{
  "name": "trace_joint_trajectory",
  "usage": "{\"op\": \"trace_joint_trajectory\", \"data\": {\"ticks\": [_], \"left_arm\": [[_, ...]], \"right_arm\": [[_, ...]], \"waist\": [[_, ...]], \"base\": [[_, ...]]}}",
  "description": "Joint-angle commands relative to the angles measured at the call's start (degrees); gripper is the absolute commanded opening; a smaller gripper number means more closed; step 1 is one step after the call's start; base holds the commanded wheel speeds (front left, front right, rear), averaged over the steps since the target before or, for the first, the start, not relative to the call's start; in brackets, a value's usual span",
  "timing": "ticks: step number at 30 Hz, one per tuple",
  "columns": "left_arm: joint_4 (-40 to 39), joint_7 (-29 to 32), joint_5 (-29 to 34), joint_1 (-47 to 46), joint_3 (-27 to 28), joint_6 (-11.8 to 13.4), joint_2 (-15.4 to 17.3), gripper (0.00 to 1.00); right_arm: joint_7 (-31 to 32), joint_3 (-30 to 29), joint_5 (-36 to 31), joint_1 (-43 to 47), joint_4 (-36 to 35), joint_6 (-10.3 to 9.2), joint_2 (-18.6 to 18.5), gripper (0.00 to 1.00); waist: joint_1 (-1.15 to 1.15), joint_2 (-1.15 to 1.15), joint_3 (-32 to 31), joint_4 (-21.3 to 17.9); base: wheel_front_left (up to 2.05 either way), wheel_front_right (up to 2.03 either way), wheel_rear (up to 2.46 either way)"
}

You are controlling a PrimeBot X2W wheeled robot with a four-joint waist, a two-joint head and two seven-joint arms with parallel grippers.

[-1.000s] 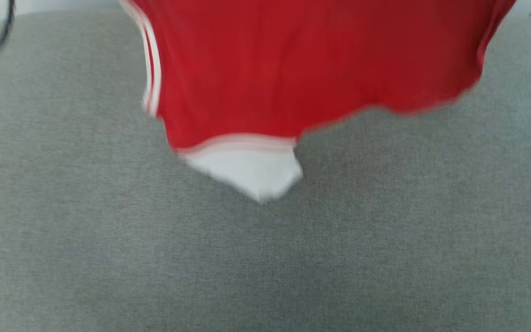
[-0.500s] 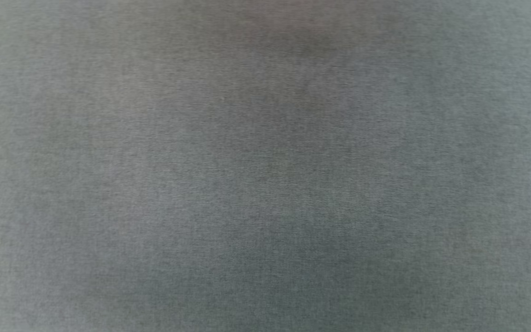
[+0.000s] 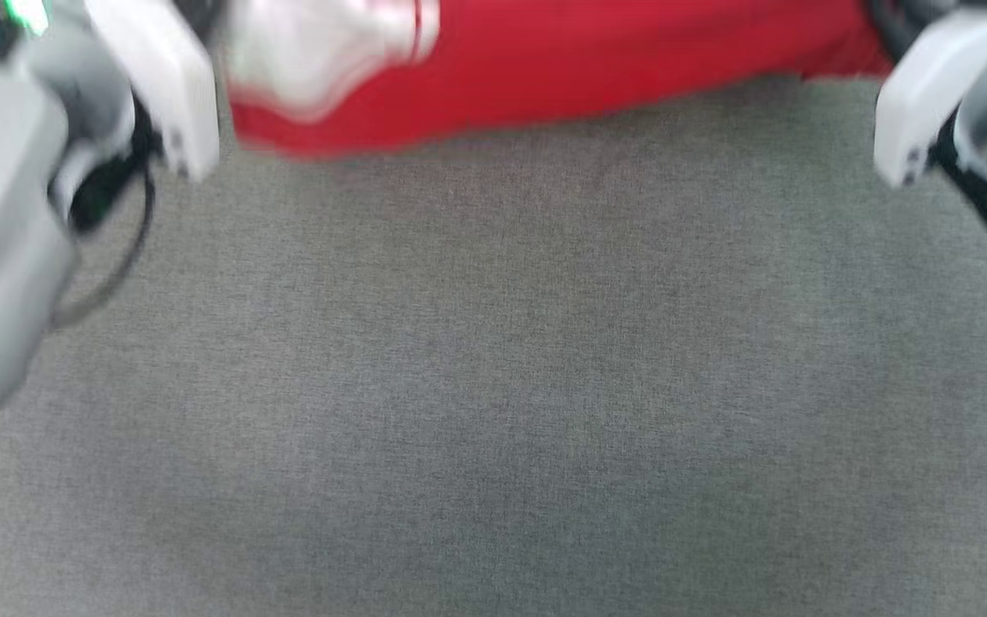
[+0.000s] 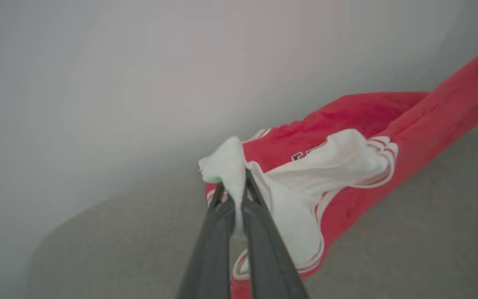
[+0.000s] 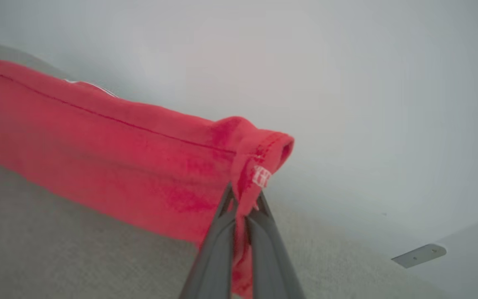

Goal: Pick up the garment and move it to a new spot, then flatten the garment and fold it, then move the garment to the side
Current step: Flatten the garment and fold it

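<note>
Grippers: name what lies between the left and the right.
The garment, held by the left gripper and the right gripper, spans the gap; the head view shows it.

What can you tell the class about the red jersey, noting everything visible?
The jersey is soft red knit with white sleeves, striped white-and-red trim and partly hidden black lettering. It is stretched sideways between the left fingers, shut on a white sleeve, and the right fingers, shut on a red hem corner. Whether it touches the grey cloth surface is unclear.
</note>
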Motion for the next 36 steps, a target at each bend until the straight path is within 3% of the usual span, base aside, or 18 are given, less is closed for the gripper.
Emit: {"op": "trace_joint_trajectory", "data": {"ticks": [1, 4, 7, 10, 16, 25, 31, 36], "left_arm": [[-1.7, 2.3, -2.7, 2.8, -0.1, 0.1, 2.0, 0.00], [-7.0, 7.4, -6.9, 8.3, -1.0, 0.1, 5.1, 0.00], [-12.9, 11.1, -10.3, 14.0, -1.3, 1.6, 8.3, 0.00], [-20.1, 14.5, -12.7, 19.5, -2.1, 4.7, 11.7, 0.00], [-35.6, 18.8, -16.3, 29.6, -3.6, 13.7, 18.6, 0.00], [-49.9, 18.6, -20.4, 40.9, -4.9, 23.6, 25.4, 0.00], [-55.5, 17.6, -23.2, 47.9, -6.5, 27.5, 28.4, 0.00], [-57.5, 16.0, -23.3, 48.1, -5.2, 29.2, 30.4, 0.00]], "right_arm": [[0.6, 0.9, 1.2, 2.0, -1.7, -0.29, -1.2, 0.00], [1.3, 1.8, 3.4, 6.3, -5.3, -0.29, -3.5, 0.00], [2.5, 2.5, 5.5, 11.0, -9.2, -0.29, -5.5, 0.00], [4.4, 3.0, 7.4, 15.9, -14.1, -0.29, -7.6, 0.00], [9.2, 4.1, 9.6, 26.0, -25.5, -0.29, -13.8, 0.00], [13.9, 0.0, 11.6, 40.4, -38.4, -0.28, -19.0, 0.00], [16.6, -4.5, 11.0, 51.5, -45.6, -0.28, -20.5, 0.00], [17.5, -13.0, 9.0, 59.5, -51.0, -0.28, -18.1, 0.00]], "waist": [[0.00, 0.00, -0.5, 0.2], [0.00, 0.00, -1.2, 0.2], [0.00, 0.00, -2.1, 0.3], [0.00, 0.00, -2.8, 0.2], [0.00, 0.00, -4.2, 0.0], [0.00, 0.00, -5.8, -0.2], [0.00, 0.00, -6.2, -0.4], [0.00, 0.00, -6.0, -0.4]], "base": [[0.00, 0.00, 0.00], [0.00, 0.00, 0.00], [0.00, 0.00, 0.00], [0.00, 0.00, 0.00], [0.00, 0.00, 0.00], [0.00, 0.00, 0.00], [0.00, 0.00, 0.00], [0.00, 0.00, 0.00]]}}
